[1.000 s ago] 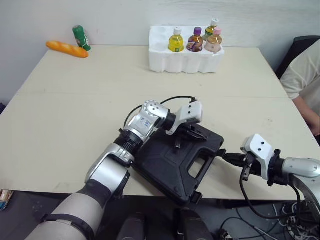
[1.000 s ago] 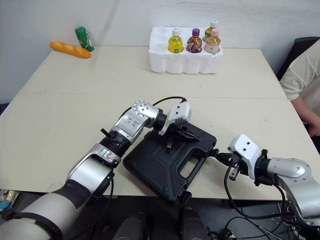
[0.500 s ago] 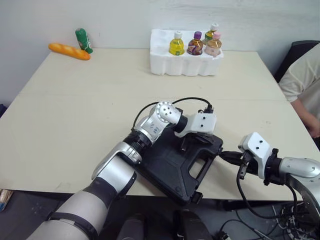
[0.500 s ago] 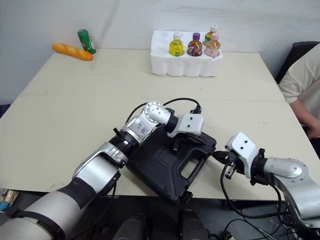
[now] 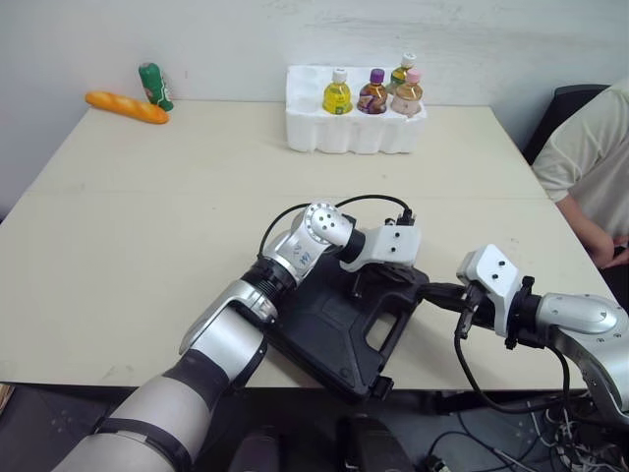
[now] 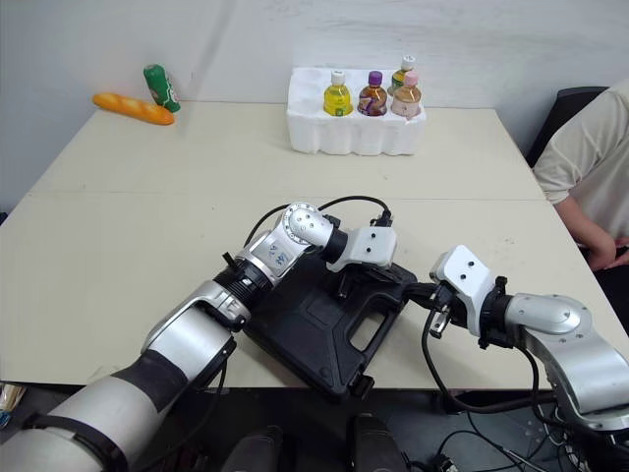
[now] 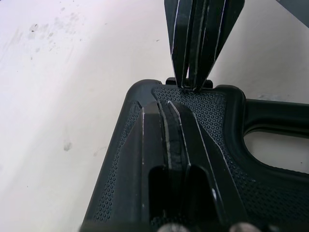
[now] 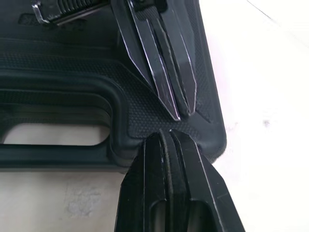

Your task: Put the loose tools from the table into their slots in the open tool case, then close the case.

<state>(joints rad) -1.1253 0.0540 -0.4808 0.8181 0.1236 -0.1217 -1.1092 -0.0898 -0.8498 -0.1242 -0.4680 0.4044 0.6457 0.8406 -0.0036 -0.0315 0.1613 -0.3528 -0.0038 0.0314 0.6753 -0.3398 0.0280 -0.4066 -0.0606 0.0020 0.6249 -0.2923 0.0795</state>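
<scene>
Left tool (image 7: 165, 103) and right tool (image 8: 167, 134), both pinched shut and empty, meet at the handle corner of the closed case (image 5: 322, 323), probably pressing it fully shut.

The left jaws shifted slightly over the case (image 5: 316, 317) lid near its handle-end corner. The right jaws came in until their tips almost met the left jaws.

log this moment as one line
case: closed, on table | left gripper: shut, tips on case corner by handle | right gripper: shut, tips at same corner
</scene>
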